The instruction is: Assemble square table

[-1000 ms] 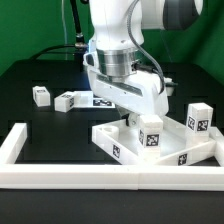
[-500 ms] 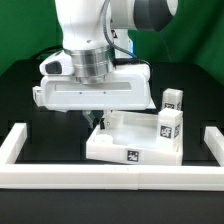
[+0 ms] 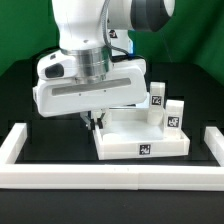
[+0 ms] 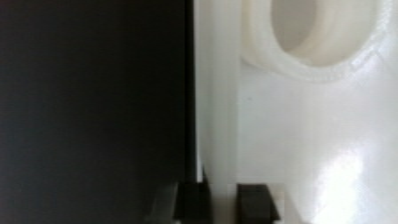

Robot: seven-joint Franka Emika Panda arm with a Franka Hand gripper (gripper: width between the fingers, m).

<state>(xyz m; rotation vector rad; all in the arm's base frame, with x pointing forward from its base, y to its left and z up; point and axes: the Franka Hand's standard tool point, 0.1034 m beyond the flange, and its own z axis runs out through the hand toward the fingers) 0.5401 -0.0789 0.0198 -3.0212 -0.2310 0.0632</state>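
— Black worktop point(image 3: 25, 110), green wall point(image 3: 200, 40) behind, and a long white bar frame point(image 3: 60, 170) fencing the near side. Where does the square top sit in all that?

— The square top point(image 3: 120, 150) lies flat just behind the bar frame, towards the exterior view's right. Two leg blocks point(image 3: 157, 100) stand upright along its far right side, close together.

— And the pincer?

— The pincer point(image 3: 96, 120) points straight down at the top's edge on the exterior view's left, so the whole slab stretches away from it to the right. Being square, the top has no long axis to speak of; what matters is the rim, which in the wrist view runs straight out from between the fingers point(image 4: 254, 200).

— Open or closed?

— Nearly closed. The wrist view shows the pincer point(image 4: 222, 198) with only a thin gap, and the white rim fills it, so it looks clamped on the rim (a judgement, since the contact itself is blurred). One round corner socket point(image 4: 329, 40) shows on the slab side of the rim, bare worktop on the other.

— So the coming move?

— Probably dragging or turning the top by that rim, with the single arm pivoting from the left edge; the leg blocks riding on it could topple.
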